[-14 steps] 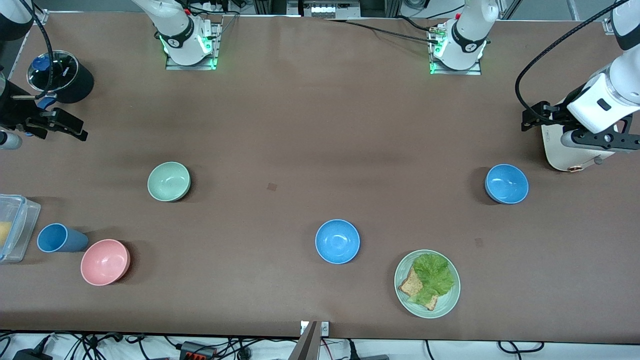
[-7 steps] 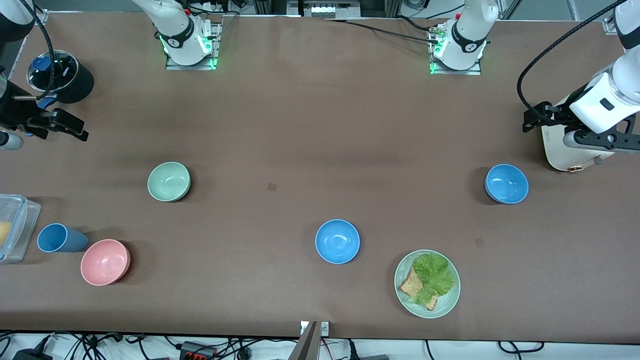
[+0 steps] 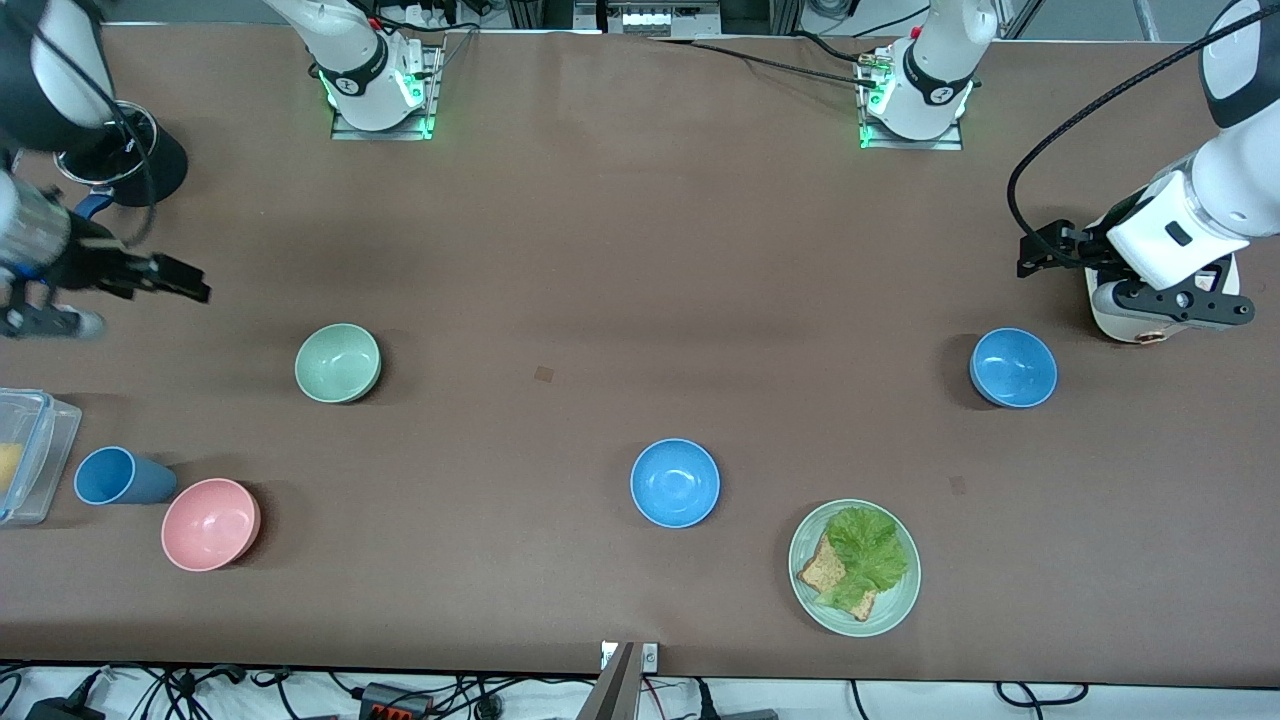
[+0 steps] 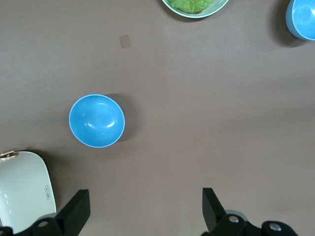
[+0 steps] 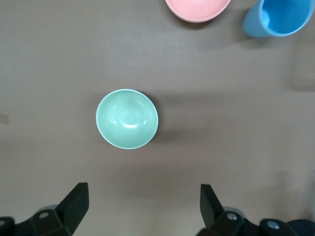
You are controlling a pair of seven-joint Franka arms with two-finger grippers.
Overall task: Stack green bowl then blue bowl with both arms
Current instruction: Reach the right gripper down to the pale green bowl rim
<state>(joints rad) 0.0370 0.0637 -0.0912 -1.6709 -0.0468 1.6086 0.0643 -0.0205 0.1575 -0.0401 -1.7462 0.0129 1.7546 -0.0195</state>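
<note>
While both arms hang above the ends of the brown counter (image 3: pixel 600 250), nothing on it is held. The left end effector (image 3: pixel 1040 250) is in the air over the counter beside a white appliance (image 3: pixel 1120 315), its fingers spread wide and empty in the left wrist view. The right end effector (image 3: pixel 180 285) hovers over bare counter at its own end, fingers likewise wide apart with nothing between them. A pale green plate (image 3: pixel 854 568) with lettuce and toast lies close to the front camera. The green bowl (image 3: pixel 338 363) sits upright toward the right arm's end. One blue bowl (image 3: pixel 1013 367) rests near the appliance; the other blue bowl (image 3: pixel 675 483) sits just beside the plate. A pink bowl (image 3: pixel 210 524) sits just beside a blue cup (image 3: pixel 115 476).
</note>
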